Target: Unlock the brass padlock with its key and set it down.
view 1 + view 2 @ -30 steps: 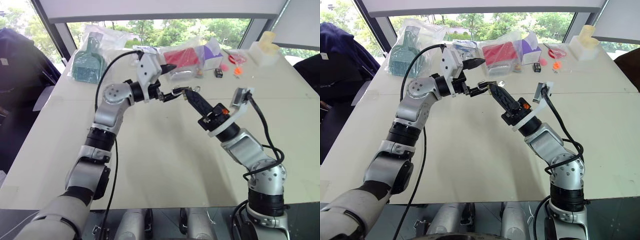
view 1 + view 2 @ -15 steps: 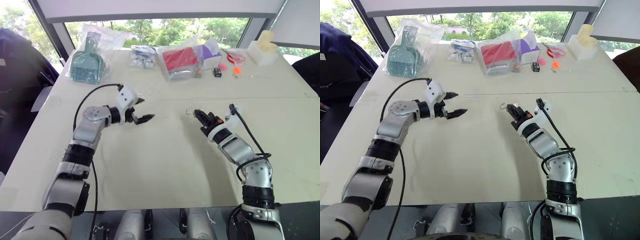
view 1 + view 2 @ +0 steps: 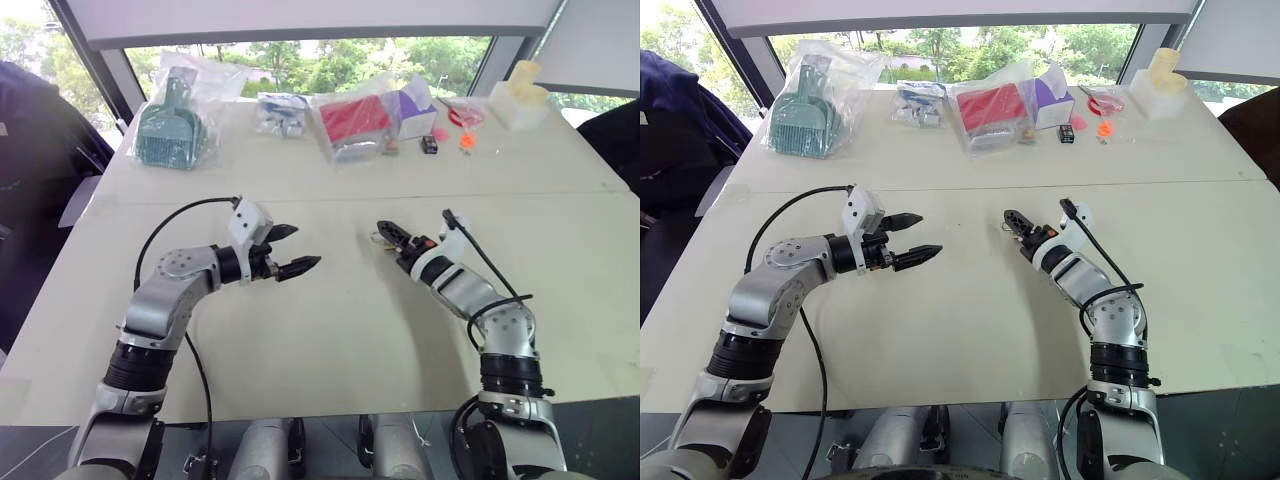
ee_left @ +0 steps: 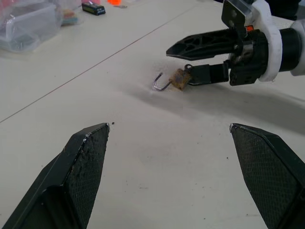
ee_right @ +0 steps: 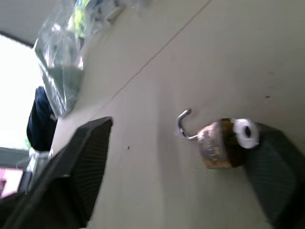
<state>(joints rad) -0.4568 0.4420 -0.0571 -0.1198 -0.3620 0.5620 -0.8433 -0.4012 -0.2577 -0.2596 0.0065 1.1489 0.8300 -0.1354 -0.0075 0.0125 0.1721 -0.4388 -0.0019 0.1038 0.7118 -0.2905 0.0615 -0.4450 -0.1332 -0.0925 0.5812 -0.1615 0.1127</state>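
- The small brass padlock (image 4: 180, 78), its thin silvery shackle swung open, is seen lying on the pale table (image 3: 330, 330), touching one finger of the right gripper (image 4: 200, 59).
- That gripper's black fingers are spread apart, with nothing clamped.
- The left gripper (image 3: 292, 250) is held spread and empty, well apart.
- A key cannot be made out.
- If the right gripper is withdrawn carelessly, the padlock could be dragged along.

We see both arms reaching forward, low over the table. Left tool (image 3: 290, 252), two black fingers spread wide, points toward the right arm. Right tool (image 4: 198, 59), black fingers parted, points toward the left arm; its lower finger (image 4: 209, 74) lies against the table.
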